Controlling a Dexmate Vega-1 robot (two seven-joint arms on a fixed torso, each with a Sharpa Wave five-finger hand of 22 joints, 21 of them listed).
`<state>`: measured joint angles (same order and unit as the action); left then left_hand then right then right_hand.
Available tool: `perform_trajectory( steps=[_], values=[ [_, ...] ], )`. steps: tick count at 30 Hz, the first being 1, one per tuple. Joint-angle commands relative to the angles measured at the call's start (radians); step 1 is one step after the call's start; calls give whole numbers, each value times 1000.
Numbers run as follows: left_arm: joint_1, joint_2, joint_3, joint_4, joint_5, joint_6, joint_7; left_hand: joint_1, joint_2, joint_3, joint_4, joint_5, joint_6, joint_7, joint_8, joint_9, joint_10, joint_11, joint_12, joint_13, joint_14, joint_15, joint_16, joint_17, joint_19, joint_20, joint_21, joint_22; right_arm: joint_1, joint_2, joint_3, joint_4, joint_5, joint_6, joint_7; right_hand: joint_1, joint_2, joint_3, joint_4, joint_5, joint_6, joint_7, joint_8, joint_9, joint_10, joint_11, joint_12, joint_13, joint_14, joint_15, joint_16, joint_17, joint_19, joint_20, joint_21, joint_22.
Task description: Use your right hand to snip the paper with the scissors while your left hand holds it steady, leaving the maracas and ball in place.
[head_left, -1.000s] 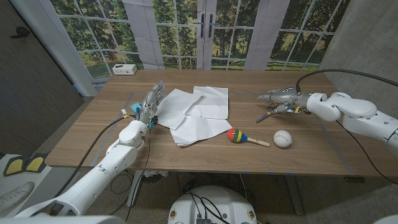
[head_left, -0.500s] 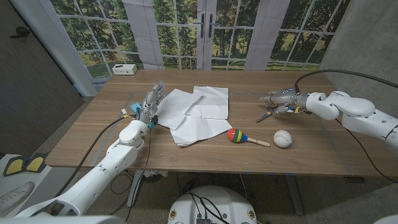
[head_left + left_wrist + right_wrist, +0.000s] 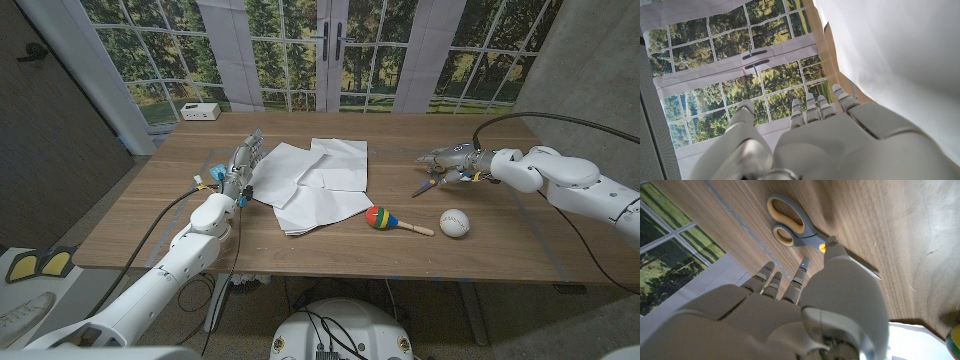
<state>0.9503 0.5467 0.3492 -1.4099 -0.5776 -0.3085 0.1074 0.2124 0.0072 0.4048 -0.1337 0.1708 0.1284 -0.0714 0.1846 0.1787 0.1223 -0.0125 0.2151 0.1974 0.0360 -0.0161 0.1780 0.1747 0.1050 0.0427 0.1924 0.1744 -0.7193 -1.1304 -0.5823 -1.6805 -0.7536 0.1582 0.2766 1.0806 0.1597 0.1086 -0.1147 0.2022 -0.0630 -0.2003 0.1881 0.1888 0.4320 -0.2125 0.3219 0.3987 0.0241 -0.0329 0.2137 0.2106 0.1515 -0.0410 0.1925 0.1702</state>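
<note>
White paper sheets lie spread on the wooden table. My left hand stands at the paper's left edge with fingers stretched out, holding nothing. The scissors, with grey and yellow handles, lie on the table at the right; in the head view their blades stick out from under my right hand. That hand hovers over them with fingers extended and does not grip them. A colourful maraca and a white ball lie nearer the front edge.
A small white box sits at the table's far left corner. A backdrop printed with glass doors and windows hangs behind the table. Bare wood lies between the paper and the scissors.
My right hand has shifted slightly left and lower over the scissors. The left hand, paper, maraca and ball have not moved.
</note>
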Motion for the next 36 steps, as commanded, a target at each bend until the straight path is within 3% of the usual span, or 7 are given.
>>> perform_trajectory(
  steps=[1, 7, 36],
  values=[
    [-3, -3, 1, 10, 0, 0, -2, -9, 2, 4, -3, 4, 7, 2, 3, 2, 7, -2, 7, 2, 1, -2, 5, 1, 3, -4, 2, 2, 8, 6, -10, 11, 5, 10, 2, 4, 9, 16, 2, 21, -9, 9, -5, 4, -3, -2, 28, 27, 19, -180, 2, 5, -6, 2, -2, 1],
    [-5, -5, 3, 14, -1, -1, -5, -10, 3, 4, -3, 4, 7, 3, 3, 2, 8, -1, 7, 2, 1, -2, 5, 1, 3, -4, 2, 2, 4, 6, -12, 11, 7, 5, 2, -6, 6, 18, 9, 40, -17, 11, -6, 4, -14, -1, 49, 50, 17, -177, 0, 9, -17, 19, -5, 1],
    [-4, -1, 0, 14, -1, 1, -4, -11, 4, 4, -4, 4, 8, 3, 3, 2, 6, -3, 6, 3, -1, -3, 4, 1, 2, -4, 2, 2, 25, 28, -33, 41, 7, 23, -4, -17, 8, 33, 15, 80, -45, 19, -6, 3, -58, -4, 80, 90, 12, -181, -1, 19, -27, 26, -3, 1]
  ],
)
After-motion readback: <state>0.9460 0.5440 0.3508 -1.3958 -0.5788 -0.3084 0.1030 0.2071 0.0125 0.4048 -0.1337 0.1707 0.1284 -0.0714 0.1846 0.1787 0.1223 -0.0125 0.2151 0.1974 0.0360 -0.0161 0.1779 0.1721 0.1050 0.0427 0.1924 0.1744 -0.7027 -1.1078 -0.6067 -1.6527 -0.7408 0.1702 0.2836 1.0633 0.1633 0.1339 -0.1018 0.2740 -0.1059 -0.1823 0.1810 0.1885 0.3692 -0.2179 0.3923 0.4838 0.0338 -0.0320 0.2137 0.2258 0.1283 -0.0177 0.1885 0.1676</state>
